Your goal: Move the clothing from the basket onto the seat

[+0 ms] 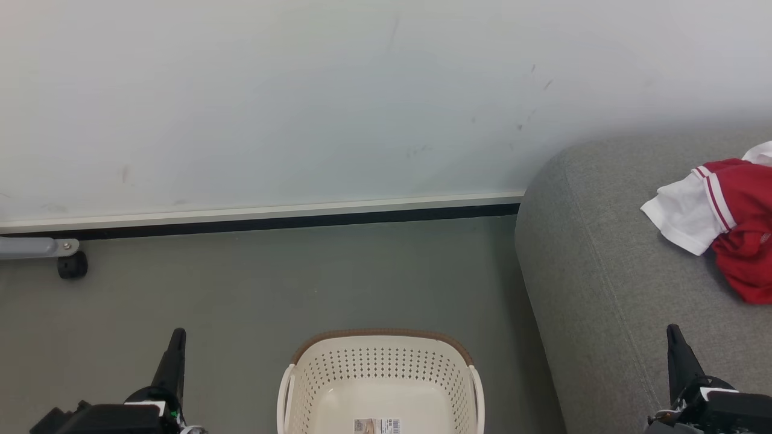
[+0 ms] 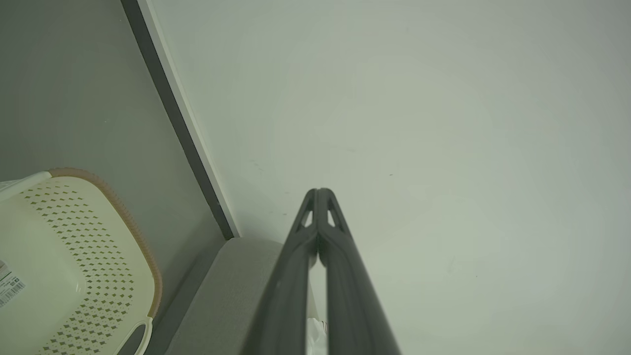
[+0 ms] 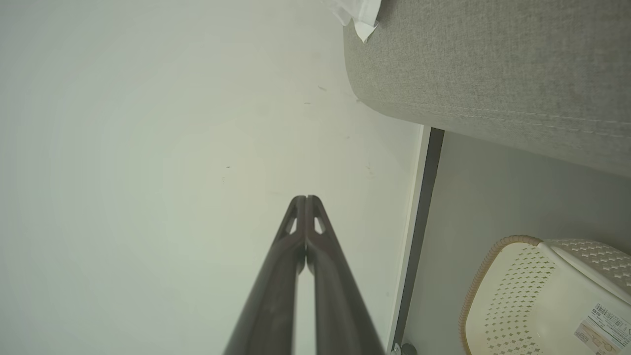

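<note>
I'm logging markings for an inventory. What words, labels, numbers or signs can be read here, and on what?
Paper label inside the basket: barcode and print, too small to read.
Red jersey on the sofa: no lettering readable.
No text can be quoted.

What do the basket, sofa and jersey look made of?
Basket: probably matte cream plastic, with moulded perforations and a brown woven-look rim. Sofa: grey woven upholstery, stitched seams showing. Jersey: thin soft fabric, seemingly, crumpled into folds.
</note>
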Controlling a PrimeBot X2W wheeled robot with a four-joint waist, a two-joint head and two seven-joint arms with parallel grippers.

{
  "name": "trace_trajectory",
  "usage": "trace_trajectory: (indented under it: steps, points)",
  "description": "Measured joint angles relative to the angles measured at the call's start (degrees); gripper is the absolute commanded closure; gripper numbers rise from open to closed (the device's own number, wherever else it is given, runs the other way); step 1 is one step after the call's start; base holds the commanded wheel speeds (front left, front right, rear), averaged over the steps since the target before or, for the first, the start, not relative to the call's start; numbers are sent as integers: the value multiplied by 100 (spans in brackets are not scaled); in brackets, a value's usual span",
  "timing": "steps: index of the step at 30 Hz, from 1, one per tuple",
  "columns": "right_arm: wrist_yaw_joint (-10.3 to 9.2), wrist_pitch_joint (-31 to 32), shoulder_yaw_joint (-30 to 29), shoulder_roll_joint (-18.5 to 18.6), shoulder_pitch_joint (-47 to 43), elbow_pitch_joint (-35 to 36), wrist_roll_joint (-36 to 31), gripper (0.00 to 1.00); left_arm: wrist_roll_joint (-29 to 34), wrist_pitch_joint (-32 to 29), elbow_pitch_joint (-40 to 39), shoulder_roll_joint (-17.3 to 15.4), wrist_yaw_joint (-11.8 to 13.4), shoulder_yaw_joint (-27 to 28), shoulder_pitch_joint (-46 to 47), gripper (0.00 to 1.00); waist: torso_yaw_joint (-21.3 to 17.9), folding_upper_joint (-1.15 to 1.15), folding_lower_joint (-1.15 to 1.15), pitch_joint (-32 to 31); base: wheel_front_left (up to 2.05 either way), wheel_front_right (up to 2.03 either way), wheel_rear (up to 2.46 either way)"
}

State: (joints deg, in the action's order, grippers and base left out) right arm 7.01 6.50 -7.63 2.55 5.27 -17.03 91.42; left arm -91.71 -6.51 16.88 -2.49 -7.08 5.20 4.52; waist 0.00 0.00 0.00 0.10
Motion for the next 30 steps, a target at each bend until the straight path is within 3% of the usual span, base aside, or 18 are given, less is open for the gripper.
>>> trace_trajectory:
  steps: [30]
  points:
    - [3,0,1,0,0,1,1,100,0,0,2,0,0,0,1,100,0,0,0,0,0,0,0]
